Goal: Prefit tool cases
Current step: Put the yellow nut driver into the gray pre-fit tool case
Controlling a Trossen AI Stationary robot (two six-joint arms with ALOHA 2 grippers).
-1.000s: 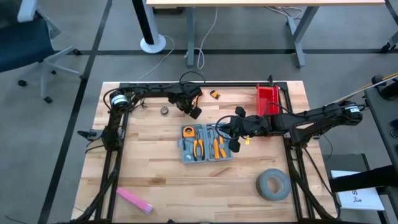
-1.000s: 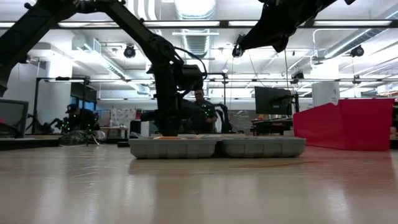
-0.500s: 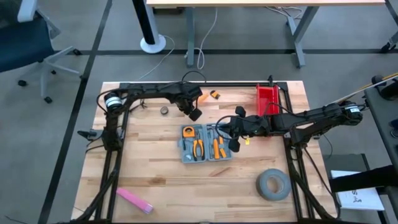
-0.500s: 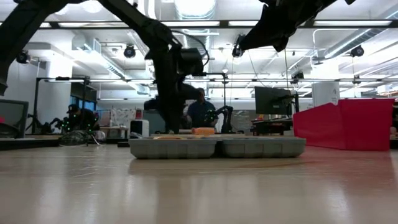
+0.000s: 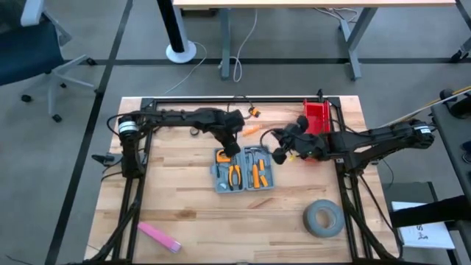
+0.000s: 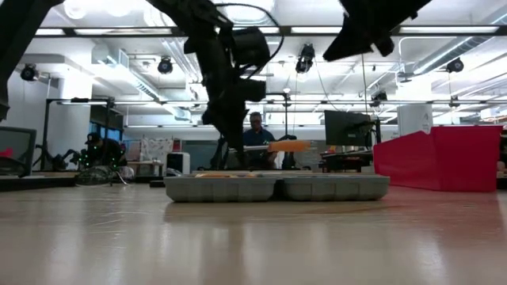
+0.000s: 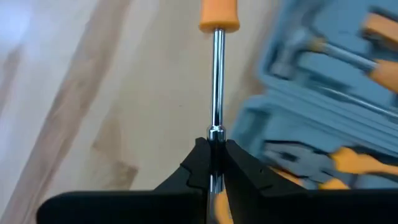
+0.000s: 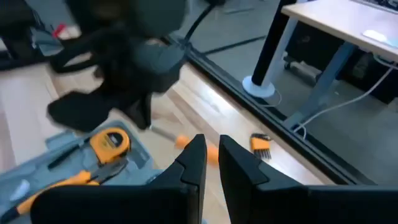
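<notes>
Your left gripper [image 5: 234, 142] has swung from the upper middle of the high view to just above the tool case [image 5: 243, 169], and it has lifted a screwdriver [image 7: 217, 93] it already held a second ago: the fingers [image 7: 198, 168] are pressed onto the smooth chrome shaft, and the rounded orange handle points away from them. In the low view the screwdriver [image 6: 279, 146] hangs level above the case [image 6: 277, 187]. Your right gripper [image 5: 280, 154] has pulled back from over the case's right half toward the red bin [image 5: 318, 116]; its fingers [image 8: 194, 163] are pressed nearly together on nothing. The blue-grey moulded plastic case has not moved: it lies open and flat at the centre of the pale wooden table [image 5: 184, 199], holding orange-handled pliers [image 5: 235, 174] and a round yellow tape measure [image 5: 222, 156] in shaped recesses. A grey tape roll [image 5: 324, 218] sits lower right, a flat pink strip [image 5: 159, 236] lower left.
</notes>
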